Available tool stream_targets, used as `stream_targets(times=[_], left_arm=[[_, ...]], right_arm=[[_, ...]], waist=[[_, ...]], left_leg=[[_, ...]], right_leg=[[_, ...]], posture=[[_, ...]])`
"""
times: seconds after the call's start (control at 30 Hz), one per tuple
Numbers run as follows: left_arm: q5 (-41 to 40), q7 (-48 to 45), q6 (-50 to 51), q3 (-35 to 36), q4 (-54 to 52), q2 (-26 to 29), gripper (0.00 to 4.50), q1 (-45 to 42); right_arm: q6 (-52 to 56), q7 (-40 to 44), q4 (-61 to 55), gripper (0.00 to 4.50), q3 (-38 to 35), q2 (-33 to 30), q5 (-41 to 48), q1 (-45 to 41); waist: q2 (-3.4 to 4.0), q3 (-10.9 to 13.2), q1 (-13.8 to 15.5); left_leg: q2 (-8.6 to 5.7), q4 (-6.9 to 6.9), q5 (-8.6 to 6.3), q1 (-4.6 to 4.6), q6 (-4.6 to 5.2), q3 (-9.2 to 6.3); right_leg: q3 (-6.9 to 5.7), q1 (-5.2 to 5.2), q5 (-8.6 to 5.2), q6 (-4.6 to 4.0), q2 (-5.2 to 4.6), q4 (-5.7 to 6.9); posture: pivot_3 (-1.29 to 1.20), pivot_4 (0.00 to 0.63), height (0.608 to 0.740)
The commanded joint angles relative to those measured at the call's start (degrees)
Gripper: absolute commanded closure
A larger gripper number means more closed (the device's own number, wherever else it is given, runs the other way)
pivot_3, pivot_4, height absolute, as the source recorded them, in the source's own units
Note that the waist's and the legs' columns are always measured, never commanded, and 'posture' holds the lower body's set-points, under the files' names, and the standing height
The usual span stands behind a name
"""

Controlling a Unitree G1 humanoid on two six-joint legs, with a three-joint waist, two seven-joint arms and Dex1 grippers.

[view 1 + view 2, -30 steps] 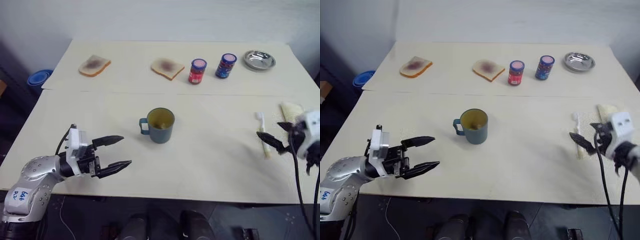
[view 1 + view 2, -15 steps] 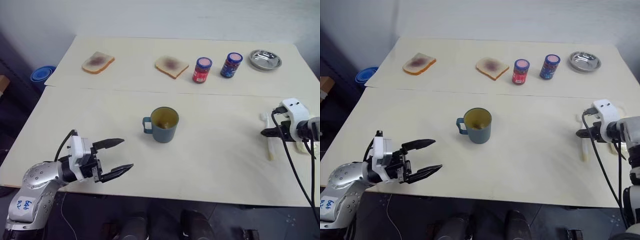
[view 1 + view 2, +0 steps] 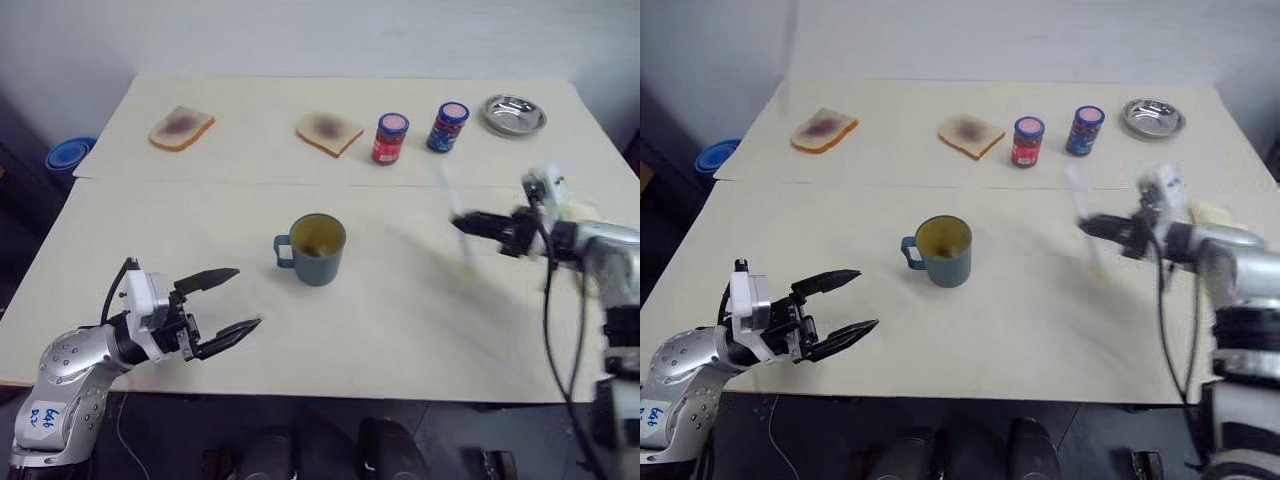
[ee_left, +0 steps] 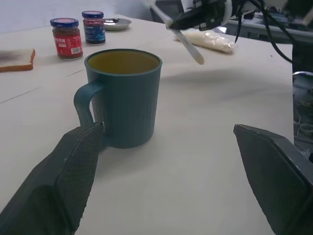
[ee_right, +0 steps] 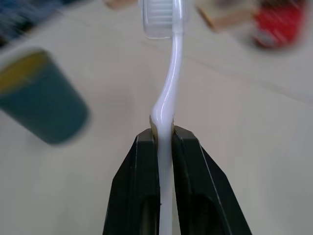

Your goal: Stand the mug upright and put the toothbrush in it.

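Observation:
The teal mug [image 3: 315, 248] stands upright in the middle of the table, handle toward my left, and nothing shows inside it. My right gripper [image 3: 470, 222] hovers above the table to the right of the mug, shut on the toothbrush [image 5: 168, 93]. The wrist view shows both fingers [image 5: 188, 147] clamped on its neck, the bristled head sticking out past them. The brush hangs in the air, clear of the mug [image 5: 41, 100]. My left gripper [image 3: 245, 298] stands open near the front left edge, level, pointing at the mug [image 4: 122, 98] with a gap between them.
Along the back of the table sit two toast slices [image 3: 181, 127] [image 3: 328, 132], a red jar [image 3: 389, 138], a blue jar [image 3: 448, 126] and a metal dish [image 3: 513, 114]. A white wrapped bundle [image 4: 210, 41] lies at the right. A blue bowl [image 3: 68, 155] sits off the table's left side.
My right gripper shut on the toothbrush, lifted it off the table and swung left toward the mug. The left gripper stayed open in place.

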Motion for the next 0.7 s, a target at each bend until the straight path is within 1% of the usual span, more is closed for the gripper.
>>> stream_targets(times=[0.03,0.07,0.1,0.13,0.2,0.27,0.33,0.37,0.43,0.53,0.6,0.63,0.7], left_arm=[[-2.3,1.7,1.6,1.5,-2.0,-0.6,0.00,0.1],[-2.0,2.0,1.7,1.0,-2.0,-0.8,0.00,0.0],[-1.7,2.3,1.7,0.6,-2.0,-1.0,0.00,-0.2],[-1.4,2.4,1.7,0.3,-2.0,-1.1,0.00,-0.3],[-1.1,2.6,1.8,-0.1,-2.0,-1.3,0.00,-0.6],[-0.9,2.6,1.7,-0.4,-1.9,-1.4,0.00,-0.8],[-0.5,2.5,1.5,-0.5,-1.7,-1.2,0.00,-0.9],[-0.8,2.5,1.6,-0.4,-1.7,-1.2,0.00,-1.0],[-1.9,3.0,2.3,0.5,-1.7,-1.2,0.00,-1.1],[-1.5,2.8,2.1,1.2,-1.3,-0.6,0.00,-0.6],[-0.4,2.5,1.3,2.0,-1.0,-0.1,0.00,0.1],[0.7,2.3,0.6,2.3,-0.6,0.3,0.00,0.4],[4.1,2.1,-2.8,3.4,0.8,0.8,0.00,1.3]], right_arm=[[-6.7,-6.2,-12.2,4.44,-1.1,10.0,5.7,-0.8],[-9.0,-7.8,-13.2,4.44,-0.1,13.4,5.4,-1.1],[-9.4,-8.7,-13.9,4.44,1.3,15.5,5.3,-1.3],[-12.3,-8.0,-13.8,4.44,2.8,17.0,3.7,-1.1],[-18.3,-6.4,-11.2,4.44,5.8,19.3,0.0,-0.7],[-23.6,-7.0,-6.9,4.44,7.3,21.4,-3.1,-1.0],[-28.3,-7.2,-2.2,4.44,8.0,22.4,-5.6,-1.3],[-30.3,-5.8,-0.4,4.44,8.5,22.3,-6.4,-0.9],[-32.9,-3.4,1.9,3.72,9.1,22.0,-6.7,-0.4],[-34.6,-1.2,2.6,2.79,9.2,20.8,-6.4,0.1],[-34.8,0.3,2.1,1.98,8.1,18.2,-6.2,1.2],[-34.9,1.1,2.0,1.71,7.5,16.5,-6.3,1.8],[-36.5,3.0,2.5,0.99,5.6,11.8,-6.9,3.9]], waist=[[0.00,0.0,0.1],[-0.02,0.0,0.2],[-0.04,0.0,0.4],[-0.04,0.0,0.5],[-0.11,-0.1,0.6],[-0.11,-0.1,0.3],[-0.11,-0.1,0.0],[-0.11,-0.1,-0.1],[-0.10,-0.1,-0.3],[-0.10,-0.1,-0.9],[-0.10,-0.1,-1.1],[-0.10,-0.1,-1.1],[-0.11,-0.1,-1.1]], left_leg=[[-0.05,0.03,0.00,0.00,0.00,-0.09],[-0.09,0.05,0.00,0.00,0.00,-0.12],[-0.14,0.06,0.00,-0.02,0.00,-0.21],[-0.20,0.13,0.00,-0.08,0.01,-0.31],[-0.30,0.15,-0.01,-0.09,0.04,-0.43],[-0.34,0.16,-0.01,-0.10,0.06,-0.43],[-0.32,0.16,-0.01,-0.06,0.06,-0.39],[-0.30,0.16,-0.01,-0.05,0.06,-0.37],[-0.25,0.15,-0.01,-0.04,0.06,-0.34],[-0.24,0.14,-0.01,-0.05,0.06,-0.34],[-0.24,0.14,-0.01,-0.05,0.06,-0.36],[-0.24,0.14,-0.01,-0.04,0.06,-0.37],[-0.24,0.14,-0.01,-0.05,0.06,-0.38]], right_leg=[[0.00,0.00,0.00,0.00,-0.02,0.07],[0.04,-0.01,0.00,-0.01,-0.05,0.13],[0.04,0.00,0.00,-0.01,-0.06,0.15],[0.04,0.00,0.00,-0.01,-0.09,0.18],[0.09,0.02,-0.01,-0.02,-0.11,0.21],[0.11,0.02,-0.01,-0.02,-0.10,0.21],[0.12,0.02,-0.01,-0.03,-0.07,0.24],[0.12,0.02,-0.01,-0.04,-0.05,0.26],[0.12,0.01,-0.02,-0.06,-0.01,0.26],[0.12,0.01,-0.03,-0.07,-0.01,0.27],[0.11,0.01,-0.03,-0.07,-0.02,0.28],[0.11,0.01,-0.03,-0.07,-0.03,0.28],[0.10,0.01,-0.03,-0.07,-0.03,0.28]], posture=[[0.00,0.150,0.740],[0.00,0.150,0.740],[0.00,0.150,0.740],[0.00,0.150,0.740],[0.00,0.150,0.740],[0.00,0.150,0.740],[0.00,0.150,0.740],[0.00,0.150,0.740],[0.00,0.150,0.740],[0.00,0.150,0.740],[0.00,0.150,0.740],[0.00,0.150,0.740],[0.00,0.150,0.740]])
